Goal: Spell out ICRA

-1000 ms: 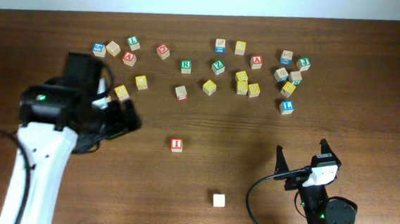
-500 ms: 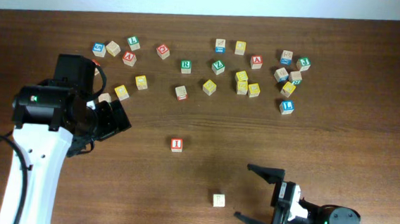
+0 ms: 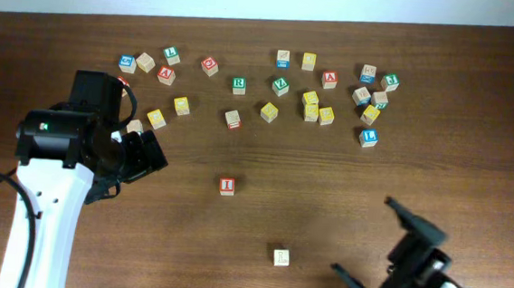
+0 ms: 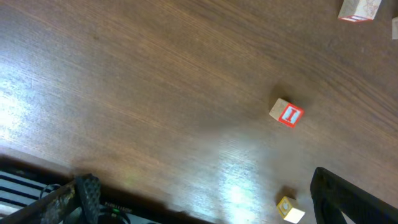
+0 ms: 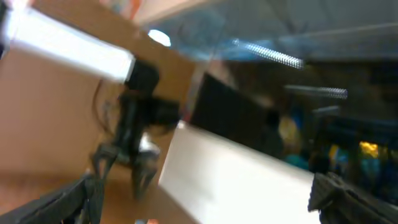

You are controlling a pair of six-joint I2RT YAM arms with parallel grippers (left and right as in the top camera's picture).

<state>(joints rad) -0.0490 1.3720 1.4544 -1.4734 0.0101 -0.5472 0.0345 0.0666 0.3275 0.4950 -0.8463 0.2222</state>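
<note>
I block (image 3: 227,185) lying free; left fingers (image 4: 345,199) spread, empty; right fingers (image 3: 412,220) spread, empty

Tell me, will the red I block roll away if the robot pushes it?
Probably not. The I block is a cube sitting flat on the table, so it should slide or turn rather than roll. It looks like wood, so it is likely stiff and light. Its squat shape makes tipping unlikely.

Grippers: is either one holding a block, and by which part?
Nothing is held: the left gripper and right gripper are both open and empty; the I block lies untouched.
</note>
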